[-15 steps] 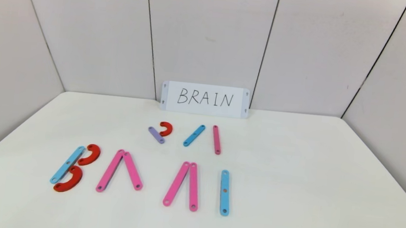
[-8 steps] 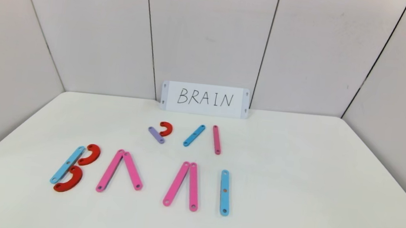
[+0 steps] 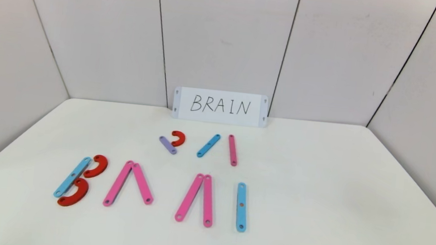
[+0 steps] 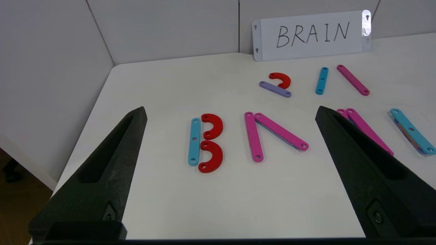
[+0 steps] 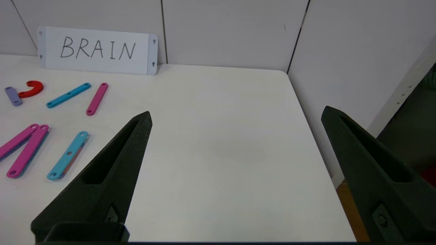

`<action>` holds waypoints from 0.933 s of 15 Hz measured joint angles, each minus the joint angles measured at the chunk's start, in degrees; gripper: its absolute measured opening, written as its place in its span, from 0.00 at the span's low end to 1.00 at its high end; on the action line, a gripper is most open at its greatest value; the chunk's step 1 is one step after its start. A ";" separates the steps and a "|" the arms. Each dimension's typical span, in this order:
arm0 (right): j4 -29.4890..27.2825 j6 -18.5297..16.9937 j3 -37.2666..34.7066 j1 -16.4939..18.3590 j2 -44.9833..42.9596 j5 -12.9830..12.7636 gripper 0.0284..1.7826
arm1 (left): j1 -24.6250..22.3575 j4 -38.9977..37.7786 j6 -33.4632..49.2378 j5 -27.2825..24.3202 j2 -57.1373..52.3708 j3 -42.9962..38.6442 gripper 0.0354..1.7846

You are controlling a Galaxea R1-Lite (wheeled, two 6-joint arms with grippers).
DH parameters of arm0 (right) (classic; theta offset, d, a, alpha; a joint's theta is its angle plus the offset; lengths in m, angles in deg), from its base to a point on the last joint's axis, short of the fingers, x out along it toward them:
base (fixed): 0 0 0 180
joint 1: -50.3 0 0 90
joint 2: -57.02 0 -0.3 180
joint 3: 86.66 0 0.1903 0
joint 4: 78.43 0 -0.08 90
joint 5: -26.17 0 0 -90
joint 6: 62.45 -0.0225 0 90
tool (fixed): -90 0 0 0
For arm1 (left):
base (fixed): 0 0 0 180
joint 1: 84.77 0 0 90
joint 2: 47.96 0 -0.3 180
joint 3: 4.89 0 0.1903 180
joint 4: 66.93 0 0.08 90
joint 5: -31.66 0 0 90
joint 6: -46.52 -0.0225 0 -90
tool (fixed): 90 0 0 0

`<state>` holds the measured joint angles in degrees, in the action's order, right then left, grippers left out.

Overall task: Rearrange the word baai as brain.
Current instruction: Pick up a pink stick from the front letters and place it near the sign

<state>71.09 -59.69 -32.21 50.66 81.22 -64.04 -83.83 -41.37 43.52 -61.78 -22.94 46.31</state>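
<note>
White table point(image 3: 315, 196), near row of flat plastic pieces reads B-A-A-I: blue strip with two red C-curves point(image 3: 76, 181), two pink strip pairs leaning into peaks point(image 3: 129, 184) point(image 3: 196, 198), then a lone upright blue strip point(image 3: 241, 207). Behind, near the white handwritten card point(image 3: 220, 106): lilac short strip point(image 3: 168, 145) touching red curve point(image 3: 178, 138), blue strip point(image 3: 208, 145), pink strip point(image 3: 232, 150). Left gripper point(image 4: 231, 114) jaws wide, empty, hanging over the table's near-left edge. Right gripper point(image 5: 235, 117) wide, empty, over bare tabletop to the right.
</note>
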 joint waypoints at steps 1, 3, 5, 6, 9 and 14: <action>-0.05 0.02 1.32 0.02 2.21 0.02 0.97 | 0.05 -0.09 0.00 -0.24 2.02 1.29 0.97; 0.59 0.00 3.17 -0.02 7.13 0.05 0.97 | 0.05 -1.23 -0.05 -0.46 6.21 3.17 0.97; 2.79 -0.01 4.44 -0.13 13.31 0.07 0.97 | 0.05 -2.29 -0.05 -0.66 10.95 4.94 0.97; 4.30 -0.01 5.35 -0.28 17.03 0.10 0.97 | 0.05 -2.41 -0.06 -0.72 13.57 6.21 0.97; 6.10 -0.01 10.01 -0.95 27.28 0.59 0.97 | 0.05 -1.78 -0.35 -0.83 22.83 11.17 0.97; 6.75 -0.20 15.35 -4.46 40.19 3.40 0.97 | 0.21 2.71 -0.68 -1.13 38.22 18.33 0.97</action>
<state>77.85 -59.89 -16.86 46.19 121.41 -60.64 -83.63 -38.66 42.84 -62.91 15.28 64.65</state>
